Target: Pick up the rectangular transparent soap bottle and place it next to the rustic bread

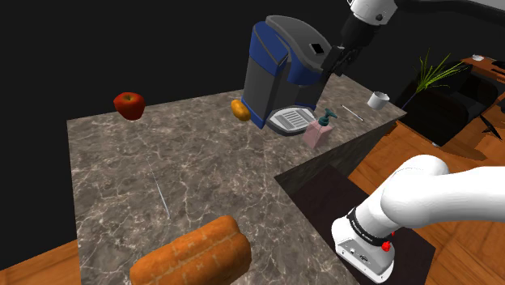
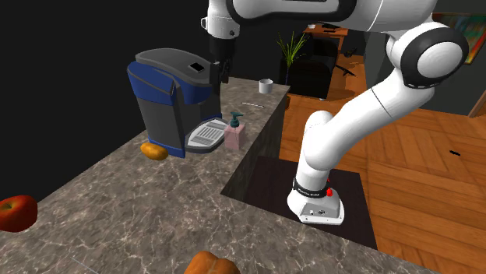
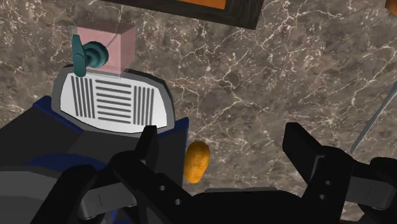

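One of each on the dark veined marble table [image 1: 202, 170]: one rectangular, pinkish see-through soap bottle [image 1: 316, 135] [image 2: 233, 138] [image 3: 108, 41] with a teal pump, one long crusty brown loaf of bread [image 1: 193, 253] [image 2: 209, 265], one red apple [image 1: 129, 104] [image 2: 15, 212], one small orange oval thing [image 1: 239, 109] [image 2: 154, 151] [image 3: 196, 161], one white cup [image 1: 377, 99] [image 2: 265, 85] and one bulky blue-and-grey coffee machine [image 1: 279, 77] [image 2: 167, 101] [image 3: 38, 146].

The bottle stands upright, long axis vertical, just beside the machine's slotted drip tray and close to the table's edge, its spout turned toward the tray. The loaf lies at the far other end of the table — well apart from it.

The black gripper [image 1: 330, 66] [image 2: 216, 76] [image 3: 224, 137] hangs beside the coffee machine's top, fingers spread wide with nothing between them. The machine's body sits to one side of it; the bottle is off beyond the tray. The orange oval lies against the machine's other side, the apple far off near an edge.
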You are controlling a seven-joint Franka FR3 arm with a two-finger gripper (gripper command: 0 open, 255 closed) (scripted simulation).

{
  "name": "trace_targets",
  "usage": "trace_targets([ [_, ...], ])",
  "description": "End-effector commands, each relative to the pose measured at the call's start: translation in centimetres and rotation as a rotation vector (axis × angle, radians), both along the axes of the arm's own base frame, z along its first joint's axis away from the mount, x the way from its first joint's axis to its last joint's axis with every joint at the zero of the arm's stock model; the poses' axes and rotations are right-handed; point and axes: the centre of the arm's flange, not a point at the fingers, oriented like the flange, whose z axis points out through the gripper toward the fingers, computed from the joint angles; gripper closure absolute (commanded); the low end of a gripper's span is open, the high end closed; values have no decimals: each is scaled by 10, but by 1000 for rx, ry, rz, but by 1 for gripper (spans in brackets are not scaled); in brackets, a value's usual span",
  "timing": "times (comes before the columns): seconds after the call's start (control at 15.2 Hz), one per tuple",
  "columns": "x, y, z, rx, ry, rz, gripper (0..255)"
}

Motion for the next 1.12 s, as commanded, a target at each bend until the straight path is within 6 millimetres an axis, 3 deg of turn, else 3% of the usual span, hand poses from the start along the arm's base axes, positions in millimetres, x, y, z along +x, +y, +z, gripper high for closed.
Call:
trace_targets([
  [0.0,0,0,0,0,0,0,0],
  [1.06,27,-161,-143,62,86,-136,0],
])
